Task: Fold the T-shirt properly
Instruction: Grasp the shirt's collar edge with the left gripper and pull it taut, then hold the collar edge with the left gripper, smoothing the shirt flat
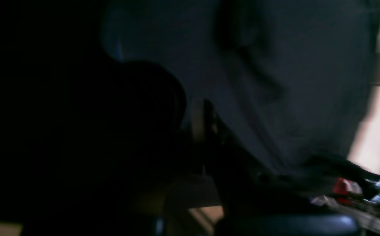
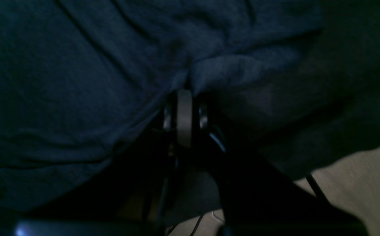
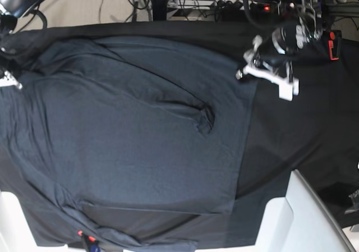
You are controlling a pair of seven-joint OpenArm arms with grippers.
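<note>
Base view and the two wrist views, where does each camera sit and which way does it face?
Base: overhead, facing down on the dark charcoal-grey knit T-shirt spread over the black table cloth; both arms show at the far corners.
Left wrist: on the left arm, blurred, facing the shirt; left gripper shut.
Right wrist: on the right arm, close on shirt folds; right gripper shut on fabric.
Shared: all three show the shirt.

Black left arm (image 3: 291, 22), white gripper (image 3: 268, 75) bracket, black cables, red marking

free: black cloth (image 3: 297, 123) beside shirt | obstacle: T-shirt (image 3: 129, 134) ridge mid-table
</note>
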